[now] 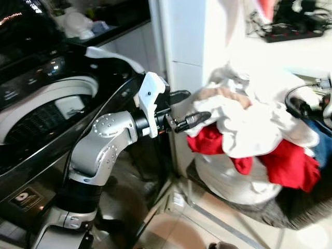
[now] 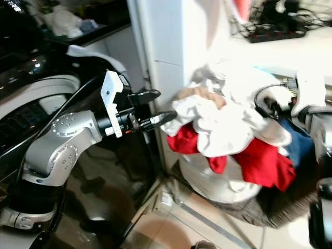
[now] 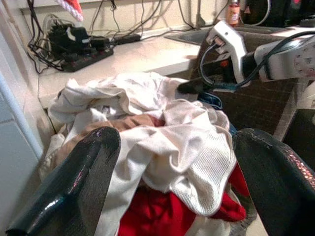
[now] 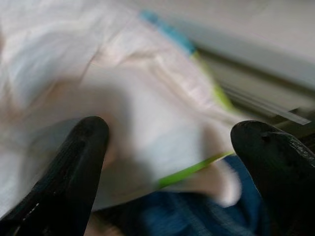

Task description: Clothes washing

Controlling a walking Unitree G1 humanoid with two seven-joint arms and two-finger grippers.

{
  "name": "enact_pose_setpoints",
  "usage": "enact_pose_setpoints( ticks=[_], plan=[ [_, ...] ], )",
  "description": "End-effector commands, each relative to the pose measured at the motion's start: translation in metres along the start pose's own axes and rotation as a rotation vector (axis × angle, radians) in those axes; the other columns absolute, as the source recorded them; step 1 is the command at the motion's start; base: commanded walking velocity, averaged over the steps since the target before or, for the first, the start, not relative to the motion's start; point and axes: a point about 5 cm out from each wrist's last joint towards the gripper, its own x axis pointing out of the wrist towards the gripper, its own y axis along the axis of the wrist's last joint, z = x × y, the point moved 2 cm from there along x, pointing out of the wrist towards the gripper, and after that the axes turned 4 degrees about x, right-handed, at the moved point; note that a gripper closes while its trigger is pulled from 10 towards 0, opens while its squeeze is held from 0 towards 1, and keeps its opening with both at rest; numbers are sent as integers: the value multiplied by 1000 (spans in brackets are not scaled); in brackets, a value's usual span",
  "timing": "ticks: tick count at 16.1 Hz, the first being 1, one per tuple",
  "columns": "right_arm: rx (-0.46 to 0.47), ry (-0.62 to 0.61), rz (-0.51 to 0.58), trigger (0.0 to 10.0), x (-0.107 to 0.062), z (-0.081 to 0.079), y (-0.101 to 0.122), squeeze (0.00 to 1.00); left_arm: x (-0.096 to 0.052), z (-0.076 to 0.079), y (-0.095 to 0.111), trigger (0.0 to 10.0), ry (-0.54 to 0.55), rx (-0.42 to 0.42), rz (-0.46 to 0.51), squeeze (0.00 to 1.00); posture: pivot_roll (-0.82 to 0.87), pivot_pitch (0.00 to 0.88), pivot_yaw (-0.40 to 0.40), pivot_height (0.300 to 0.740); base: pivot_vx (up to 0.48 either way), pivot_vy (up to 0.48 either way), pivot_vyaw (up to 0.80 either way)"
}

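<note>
A heap of laundry sits in a dark woven basket (image 1: 270, 212) on the floor: white clothes (image 1: 249, 119) on top, a red garment (image 1: 290, 166) below, and blue cloth (image 1: 322, 142) at the right. My left gripper (image 1: 188, 109) is open, its lower fingertip at the left edge of the white clothes. My right gripper (image 4: 170, 162) is open at the heap's right side, over white and blue cloth. The top-loading washing machine (image 1: 46, 109) stands at my left with its drum uncovered.
A white cabinet side (image 1: 181, 46) rises between the washer and the basket. Behind the heap runs a counter with a power strip and tangled cables (image 3: 83, 49). Tiled floor (image 1: 181, 223) lies in front of the basket.
</note>
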Motion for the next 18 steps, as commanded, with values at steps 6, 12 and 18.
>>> enact_pose_setpoints(
  ticks=[6, 12, 18],
  plan=[
    [-76, 61, 332, 10000, -7, -26, 59, 0, -32, -49, -27, 10000, 579, 0, -85, 0, 40, 0, 0, 740, 0, 0, 0],
    [-55, 218, 291, 10000, -13, -74, 33, 0, -40, -50, -27, 10000, 692, 51, -79, 0, 53, 0, -19, 740, 0, 0, 0],
    [29, 224, 314, 10000, -31, -100, 31, 0, -34, -53, -17, 10000, 700, 110, -28, 0, 35, 0, 7, 740, 82, 0, 0]
  ],
)
